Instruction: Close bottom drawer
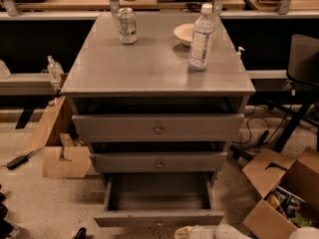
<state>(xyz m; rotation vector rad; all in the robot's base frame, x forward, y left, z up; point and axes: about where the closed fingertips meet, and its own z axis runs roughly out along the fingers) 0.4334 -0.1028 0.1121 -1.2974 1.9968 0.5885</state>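
Observation:
The bottom drawer (158, 217) of the grey cabinet stands pulled out, and its empty inside (158, 192) shows. Its low front panel runs along the bottom of the view; I cannot make out its knob. The mid-width drawer (158, 162) and the widest drawer (158, 128) above it are pushed in, each with a small round knob. My gripper (192, 231) shows only as a pale shape at the bottom edge, just in front of the bottom drawer's front panel, right of its centre. A white arm part (305, 233) shows at the bottom right corner.
On the cabinet top (149, 63) stand a can (127, 26), a water bottle (201, 37) and a small bowl (184, 33). Open cardboard boxes lie on the floor at the left (62, 158) and right (281, 198). A dark chair (301, 63) stands at the right.

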